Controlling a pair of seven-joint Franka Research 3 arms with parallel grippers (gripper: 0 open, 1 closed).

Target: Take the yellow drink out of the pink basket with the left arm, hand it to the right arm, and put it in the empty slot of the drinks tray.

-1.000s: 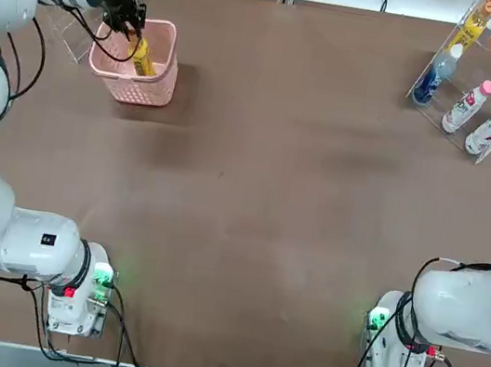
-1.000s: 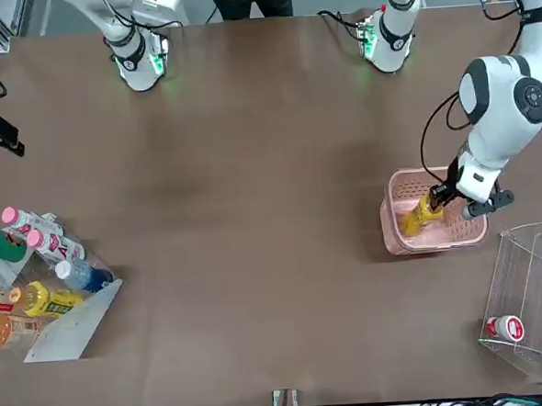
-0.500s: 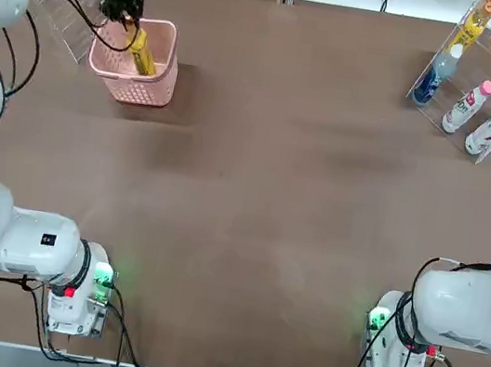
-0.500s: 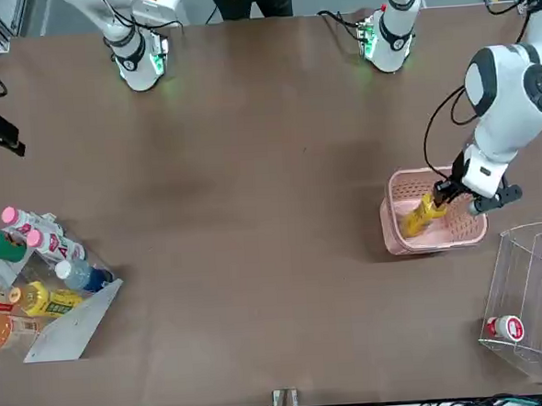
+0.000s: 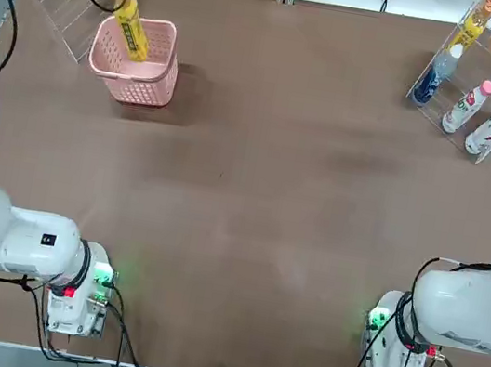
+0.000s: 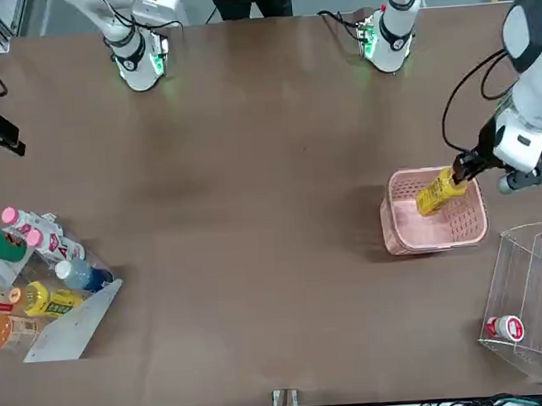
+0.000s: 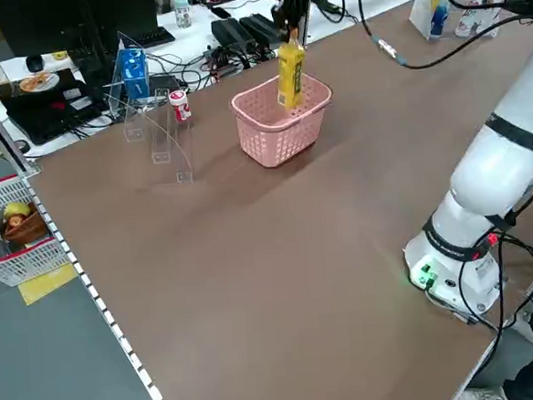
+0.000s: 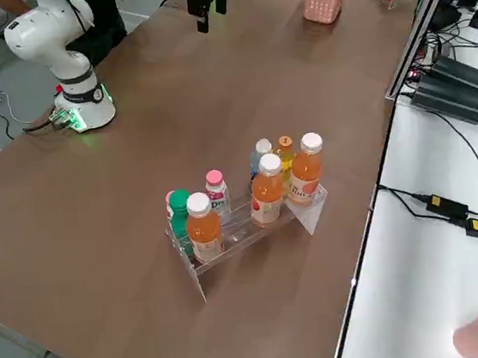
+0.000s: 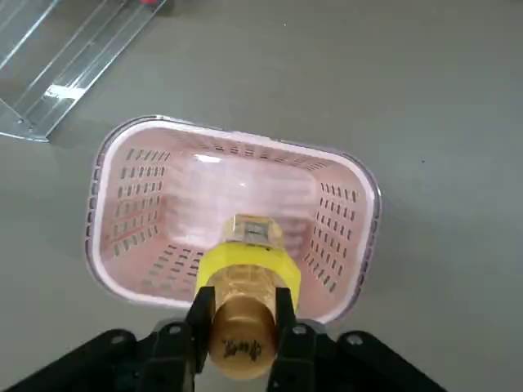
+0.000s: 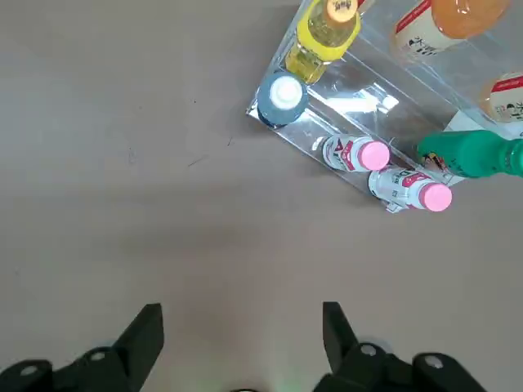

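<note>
Risk: the yellow drink [image 6: 440, 193] hangs tilted directly above the pink basket [image 6: 436, 239], pinched at its cap by the left hand [image 9: 242, 322]; a cap-only grip may let it swing, slip back in, or meet the right hand askew.
Right hand [image 10: 243, 335]: spread wide, empty, hovering just short of the drinks tray [image 10: 359, 90], well away from the basket.
Count: one yellow drink, one basket, one tray; eight bottles standing in it.
</note>
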